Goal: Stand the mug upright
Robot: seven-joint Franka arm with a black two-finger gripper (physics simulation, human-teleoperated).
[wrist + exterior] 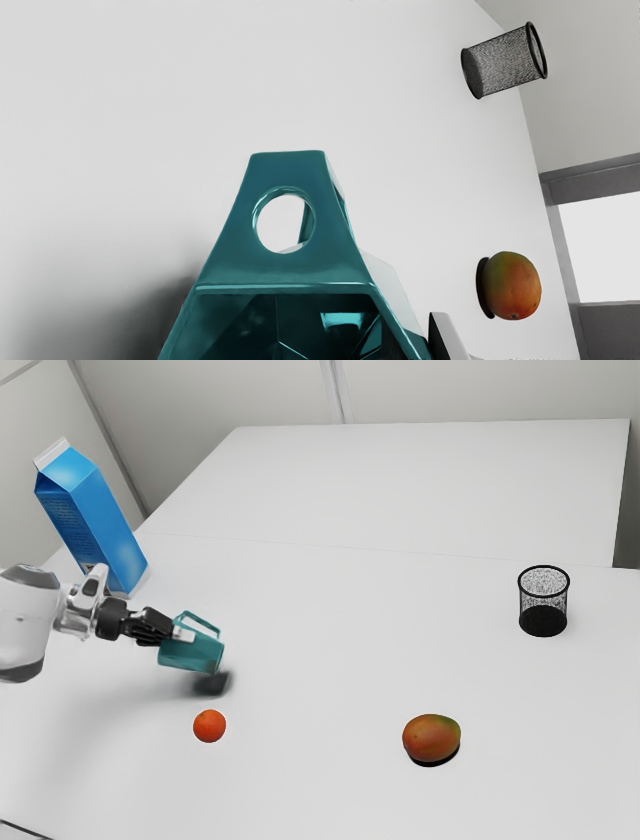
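Note:
In the exterior view my gripper (178,634), at the left, is shut on the teal mug (192,652). The mug hangs a little above the table, lying over on its side and slightly tilted, with its handle upward and a dark shadow below. In the wrist view the mug (285,270) has its open mouth facing my hand. My gripper (411,342) pinches the mug's side wall there, one dark finger inside the mouth and the other against the outside. The mug's base is hidden in the wrist view.
An orange (209,726) lies on the table (330,660) close to the mug. A blue carton (92,520) leans behind the arm. Farther off are a mango (432,738) and a black mesh cup (543,602), toward the exterior view's right.

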